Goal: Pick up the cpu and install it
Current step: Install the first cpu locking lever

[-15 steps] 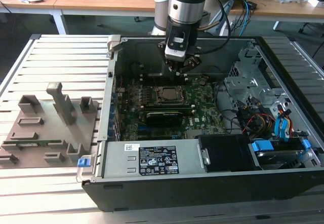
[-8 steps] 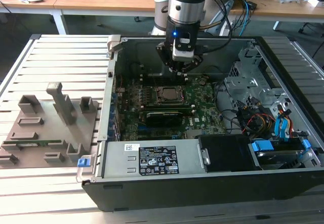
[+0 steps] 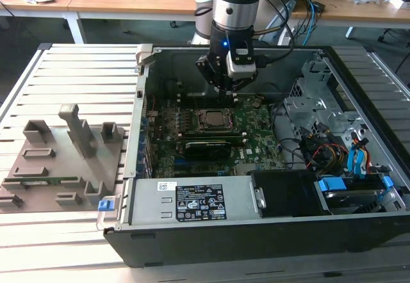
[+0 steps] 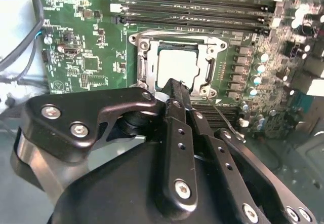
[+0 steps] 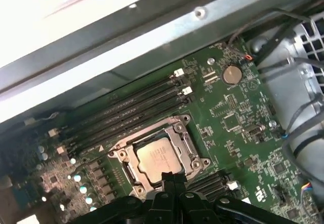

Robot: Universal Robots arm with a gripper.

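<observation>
Cpu [image 5: 158, 159] in the socket [image 5: 190, 144], just beyond the closed pincer [image 5: 172, 175] tips

We see the gripper [image 3: 225, 89] hanging inside the open computer case [image 3: 256, 239], near the cpu [image 3: 210, 119] lying in its socket [image 3: 196, 125]; a grey tray [image 3: 38, 169] rests at the exterior view's left.

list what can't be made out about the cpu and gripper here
- Second wrist view: the gripper hides the near edge of the cpu; contact cannot be told.
- First wrist view: the gripper covers the near side of the socket.
- Exterior view: the cpu is too small to judge seating.
</observation>
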